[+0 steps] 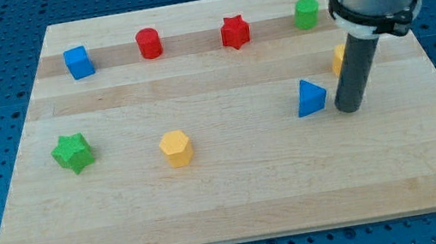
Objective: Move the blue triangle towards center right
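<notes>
Nearest lies the yellow hexagon (176, 148) on the wooden board (239, 205); farther right, my tip (349, 109), holding nothing, stands just right of the blue triangle (311, 98).

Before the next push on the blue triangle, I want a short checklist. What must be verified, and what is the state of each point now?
1. Blue triangle in plain sight, on the board: ok.
2. My tip close to the blue triangle: ok, just at its right.
3. My tip on the side needed to push it to the view's right: not ok; it should be on the left of the blue triangle.
4. Contact between my tip and the blue triangle: cannot tell.
5. Way to center right free: not ok; a yellow block, partly hidden by the rod, lies near.
6. Green cylinder away from the way: ok.
</notes>
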`<action>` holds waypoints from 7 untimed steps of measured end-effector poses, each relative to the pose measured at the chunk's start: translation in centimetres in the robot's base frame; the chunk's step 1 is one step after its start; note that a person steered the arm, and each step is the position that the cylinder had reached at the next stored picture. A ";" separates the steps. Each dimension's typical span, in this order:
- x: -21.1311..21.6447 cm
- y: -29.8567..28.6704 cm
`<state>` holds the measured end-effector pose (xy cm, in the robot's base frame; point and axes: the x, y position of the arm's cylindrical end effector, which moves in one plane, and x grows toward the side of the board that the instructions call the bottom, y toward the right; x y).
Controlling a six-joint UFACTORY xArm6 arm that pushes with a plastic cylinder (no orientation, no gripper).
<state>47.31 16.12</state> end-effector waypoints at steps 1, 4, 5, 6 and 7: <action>1.8 -1.7; 0.2 -12.9; -2.7 -13.3; -5.3 -11.0; -5.3 -10.3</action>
<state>42.06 5.81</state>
